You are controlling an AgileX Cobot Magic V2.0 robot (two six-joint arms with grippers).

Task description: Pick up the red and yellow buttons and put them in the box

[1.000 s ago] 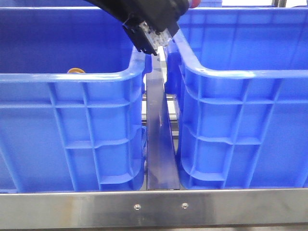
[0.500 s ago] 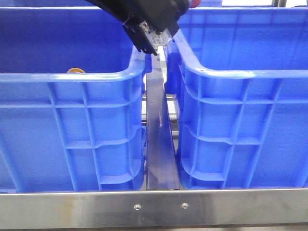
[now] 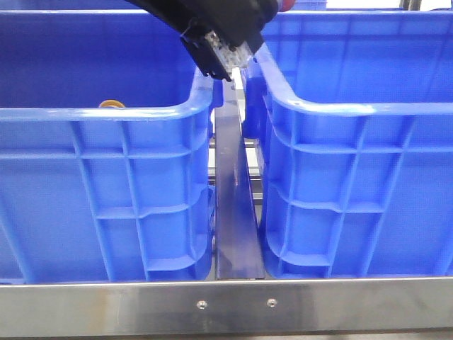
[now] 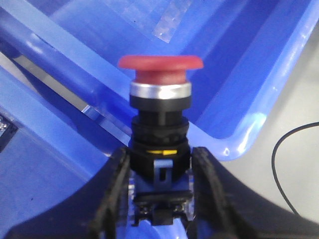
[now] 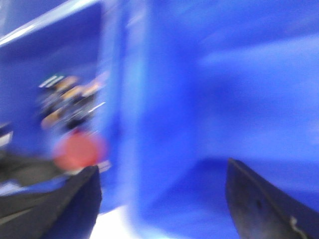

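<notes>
My left gripper (image 4: 160,172) is shut on the dark stem of the red button (image 4: 160,67) and holds it upright in the air. Under the button lies the inside of a blue box (image 4: 234,59), near its corner. In the front view the left arm (image 3: 219,35) hangs at the top over the gap between the two boxes, and the red cap (image 3: 287,4) peeks out above the right box (image 3: 361,177). The orange-yellow button (image 3: 112,104) shows just behind the near rim of the left box (image 3: 106,177). My right gripper (image 5: 162,194) is open and empty in front of a blurred blue wall.
A dark metal bar (image 3: 233,205) runs between the two boxes. A steel rail (image 3: 226,304) crosses the front edge. A black cable (image 4: 294,159) lies on the grey surface beside the box. The right wrist view also shows a blurred red blob (image 5: 77,149) and dark parts (image 5: 70,99).
</notes>
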